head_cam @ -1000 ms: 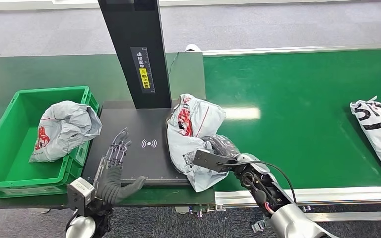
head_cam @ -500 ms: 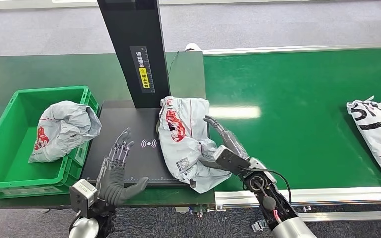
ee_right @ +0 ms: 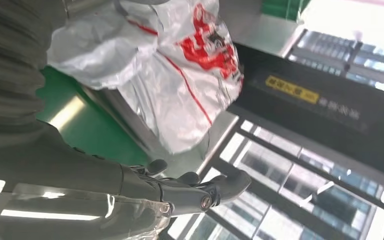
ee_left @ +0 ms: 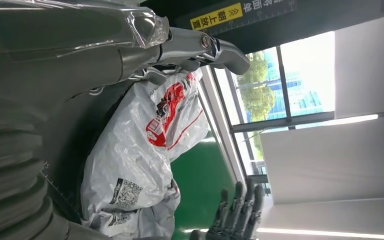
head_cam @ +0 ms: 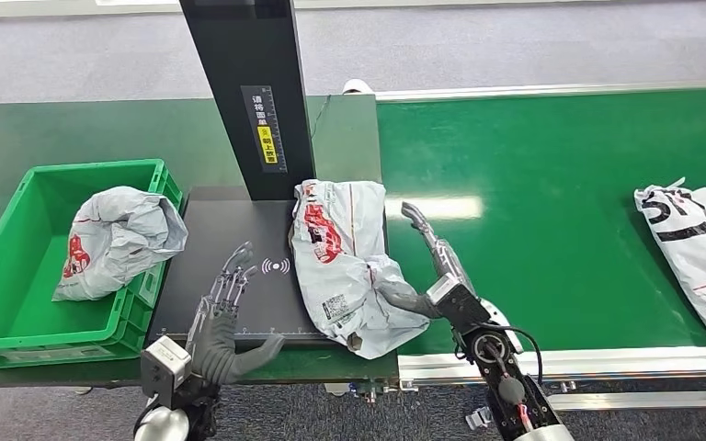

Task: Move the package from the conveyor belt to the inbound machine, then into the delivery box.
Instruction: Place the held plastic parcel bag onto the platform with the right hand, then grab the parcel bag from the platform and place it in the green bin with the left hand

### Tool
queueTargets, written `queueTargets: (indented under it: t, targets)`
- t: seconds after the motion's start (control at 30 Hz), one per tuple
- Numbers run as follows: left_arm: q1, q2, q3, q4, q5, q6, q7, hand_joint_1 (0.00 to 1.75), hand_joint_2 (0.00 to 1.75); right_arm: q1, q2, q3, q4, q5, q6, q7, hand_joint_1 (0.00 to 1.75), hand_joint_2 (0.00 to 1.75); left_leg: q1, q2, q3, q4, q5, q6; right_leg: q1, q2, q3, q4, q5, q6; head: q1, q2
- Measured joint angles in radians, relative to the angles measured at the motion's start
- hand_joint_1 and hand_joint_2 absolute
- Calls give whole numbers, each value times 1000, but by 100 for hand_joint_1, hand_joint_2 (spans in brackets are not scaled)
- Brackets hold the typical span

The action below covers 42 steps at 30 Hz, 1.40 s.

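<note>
Right robot hand (head_cam: 427, 266) open, fingers stretched forward over the green conveyor belt (head_cam: 552, 202), thumb touching the package (head_cam: 345, 266) edge, holding nothing. Left robot hand (head_cam: 225, 308) open too, fingers spread and raised over the near-left part of the black inbound machine (head_cam: 230, 239) plate, holding nothing, just beside the package. Package, white with red print, lies crumpled on the machine's right side, its edge overhanging toward the belt. Black scanner post (head_cam: 248, 92) stands right behind it. Second white bag (head_cam: 694, 253) sits well apart on the belt's right end. Green delivery box (head_cam: 18, 312) left of the machine holds one crumpled grey bag (head_cam: 119, 239).
</note>
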Motion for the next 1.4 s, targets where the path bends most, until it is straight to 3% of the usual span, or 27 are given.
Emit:
queueTargets:
  t: [0.2,0.37,0.57,0.9,1.2,1.4]
  targets:
    - [0,0,-9,0,-1,-1,0,0,175,16,6,-23,-39,-8,-9,5,0,175,0,0,0,0,0,0,0,0,0,0,0,0,0,0]
    - [-16,-7,-19,7,-8,1,-3,0,175,60,30,-72,-105,-108,-57,26,0,175,0,0,0,0,0,0,0,0,-1,0,0,0,0,0]
    - [-95,-24,-63,51,-80,39,9,0,175,115,57,-119,-213,-181,-91,56,0,175,0,0,-1,0,0,0,0,0,-1,0,0,0,0,0]
    - [-205,-44,-111,152,-146,61,33,0,175,123,74,-141,-246,-196,-96,63,0,175,0,0,-1,0,0,0,0,0,-2,0,0,0,0,0]
    - [-407,-68,-221,410,-433,157,201,0,175,123,94,-142,-247,-198,-86,68,0,175,0,0,-1,0,0,0,0,0,-2,0,1,0,0,0]
    - [-492,-88,-301,606,-639,187,328,0,175,122,103,-145,-247,-191,-74,88,0,175,0,0,-2,0,0,0,0,0,-2,0,1,0,0,0]
